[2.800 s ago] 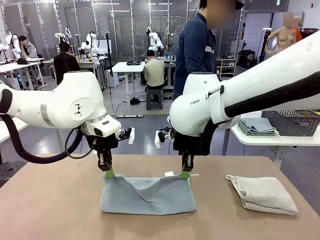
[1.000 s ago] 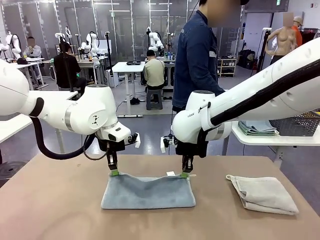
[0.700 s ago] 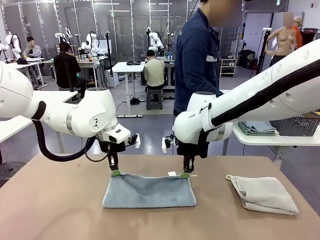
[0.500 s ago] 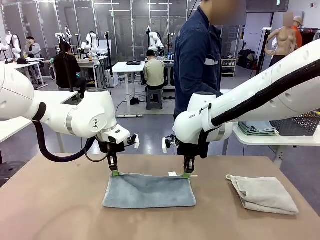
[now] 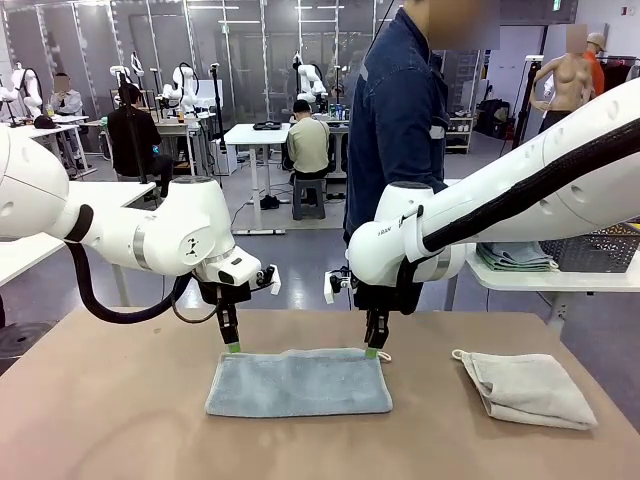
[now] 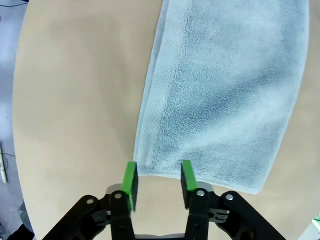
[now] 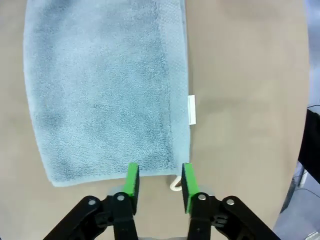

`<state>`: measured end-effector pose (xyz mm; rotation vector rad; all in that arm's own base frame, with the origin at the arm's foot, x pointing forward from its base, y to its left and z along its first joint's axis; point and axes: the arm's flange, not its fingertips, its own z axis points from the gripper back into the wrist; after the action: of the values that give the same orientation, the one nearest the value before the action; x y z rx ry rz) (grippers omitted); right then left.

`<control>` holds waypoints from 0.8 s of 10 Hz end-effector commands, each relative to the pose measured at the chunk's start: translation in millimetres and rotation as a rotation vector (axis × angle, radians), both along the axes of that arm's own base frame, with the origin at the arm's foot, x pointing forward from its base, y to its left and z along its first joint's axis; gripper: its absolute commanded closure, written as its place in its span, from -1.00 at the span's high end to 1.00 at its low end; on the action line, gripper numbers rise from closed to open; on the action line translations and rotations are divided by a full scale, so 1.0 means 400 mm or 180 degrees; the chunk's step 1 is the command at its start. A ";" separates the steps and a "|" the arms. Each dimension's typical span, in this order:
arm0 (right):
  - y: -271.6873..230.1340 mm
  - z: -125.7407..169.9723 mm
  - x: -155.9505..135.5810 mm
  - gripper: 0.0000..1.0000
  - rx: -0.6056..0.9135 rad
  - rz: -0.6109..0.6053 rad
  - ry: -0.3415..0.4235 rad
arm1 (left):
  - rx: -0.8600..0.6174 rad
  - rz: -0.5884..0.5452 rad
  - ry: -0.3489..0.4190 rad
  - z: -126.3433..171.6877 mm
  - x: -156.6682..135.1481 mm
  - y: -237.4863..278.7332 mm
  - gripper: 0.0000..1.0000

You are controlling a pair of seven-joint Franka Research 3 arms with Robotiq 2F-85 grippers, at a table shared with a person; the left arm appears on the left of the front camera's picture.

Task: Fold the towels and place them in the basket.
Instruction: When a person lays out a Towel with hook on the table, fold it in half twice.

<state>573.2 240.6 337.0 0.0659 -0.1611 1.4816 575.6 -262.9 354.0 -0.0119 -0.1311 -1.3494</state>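
Now, in the front view, the towel [image 5: 298,382] lay flat on the table [image 5: 110,420], long axis 9 to 3. Its far corners sat just below the left gripper [image 5: 233,347] and right gripper [image 5: 371,351]. Both were open and empty; a second earlier they had pinched those corners. In the left wrist view the towel [image 6: 225,90] ran toward 1 o'clock from the spread fingers. In the right wrist view it [image 7: 105,95] ran toward 11.
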 end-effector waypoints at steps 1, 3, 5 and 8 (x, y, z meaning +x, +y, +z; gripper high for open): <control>0.002 0.005 -0.004 1.00 0.0000 -0.0113 -0.0118 | 0.0124 0.0123 -0.0098 0.017 -0.022 0.018 1.00; -0.003 0.016 -0.016 1.00 0.0044 -0.0205 -0.0101 | 0.0091 0.0160 -0.0102 0.036 -0.036 0.028 1.00; 0.002 0.016 -0.022 1.00 -0.0003 -0.0201 -0.0069 | 0.0044 0.0159 -0.0119 0.043 -0.041 0.035 0.90; 0.004 0.016 -0.002 0.65 0.0039 -0.0126 -0.0069 | 0.0032 0.0083 -0.0070 0.038 -0.015 0.019 0.90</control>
<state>571.6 243.3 343.7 0.0579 -0.1796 1.4415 567.5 -254.8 369.1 0.0131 -0.1400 -1.3243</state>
